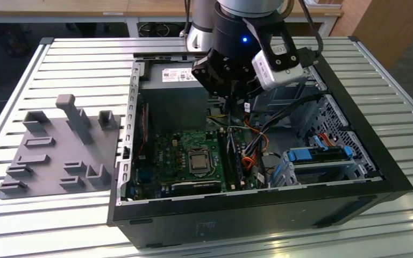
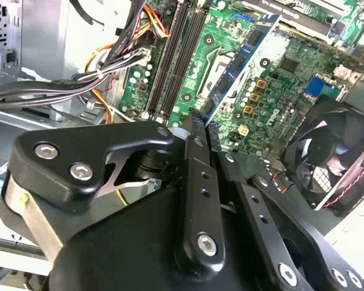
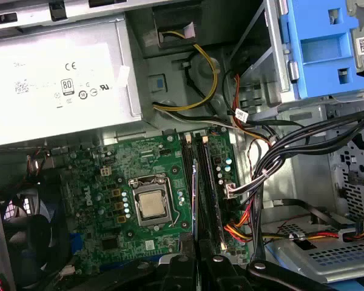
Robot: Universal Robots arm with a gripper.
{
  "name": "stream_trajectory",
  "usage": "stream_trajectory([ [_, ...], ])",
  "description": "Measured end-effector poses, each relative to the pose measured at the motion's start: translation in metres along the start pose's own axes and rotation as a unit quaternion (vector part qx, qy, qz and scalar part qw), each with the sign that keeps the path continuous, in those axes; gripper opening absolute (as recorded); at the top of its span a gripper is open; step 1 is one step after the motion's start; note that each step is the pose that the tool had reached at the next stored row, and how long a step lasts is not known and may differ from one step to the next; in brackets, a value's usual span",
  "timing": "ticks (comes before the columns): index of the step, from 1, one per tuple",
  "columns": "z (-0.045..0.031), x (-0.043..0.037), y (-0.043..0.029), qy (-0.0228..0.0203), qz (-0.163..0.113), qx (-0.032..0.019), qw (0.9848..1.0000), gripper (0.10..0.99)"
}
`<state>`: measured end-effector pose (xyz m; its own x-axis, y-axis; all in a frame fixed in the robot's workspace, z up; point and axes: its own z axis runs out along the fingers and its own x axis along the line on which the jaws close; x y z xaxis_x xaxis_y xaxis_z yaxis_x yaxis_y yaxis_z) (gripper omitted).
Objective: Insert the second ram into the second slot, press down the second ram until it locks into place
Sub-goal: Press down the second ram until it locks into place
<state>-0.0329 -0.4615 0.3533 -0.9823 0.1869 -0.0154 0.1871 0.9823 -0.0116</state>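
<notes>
The open computer case [image 1: 350,134] lies on a slatted table with its green motherboard [image 1: 170,156] facing up. My gripper [image 1: 228,102] hangs inside the case, above the far end of the long black memory slots [image 1: 234,158]. In the second wrist view my gripper [image 2: 201,121] is shut on the second ram [image 2: 242,57], a narrow blue board with dark chips that reaches from the fingertips toward the motherboard. The ram is held clear of the slots [image 2: 176,54]. In the first wrist view the slots [image 3: 206,182] run straight out from my gripper [image 3: 197,251].
A silver power supply [image 3: 54,85] sits beside the board's far edge. Bundled black and coloured cables [image 3: 279,163] crowd one side of the slots. A blue drive caddy [image 1: 321,156], the processor socket [image 3: 153,203], a case fan [image 2: 333,151] and a grey fixture plate [image 1: 56,150] are nearby.
</notes>
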Motion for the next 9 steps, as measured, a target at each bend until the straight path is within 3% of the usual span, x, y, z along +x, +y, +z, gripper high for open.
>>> stream_trajectory([
  [9, 0.0, 0.0, 0.0, -0.0003, -0.026, -0.0004, 0.9997, 0.137],
])
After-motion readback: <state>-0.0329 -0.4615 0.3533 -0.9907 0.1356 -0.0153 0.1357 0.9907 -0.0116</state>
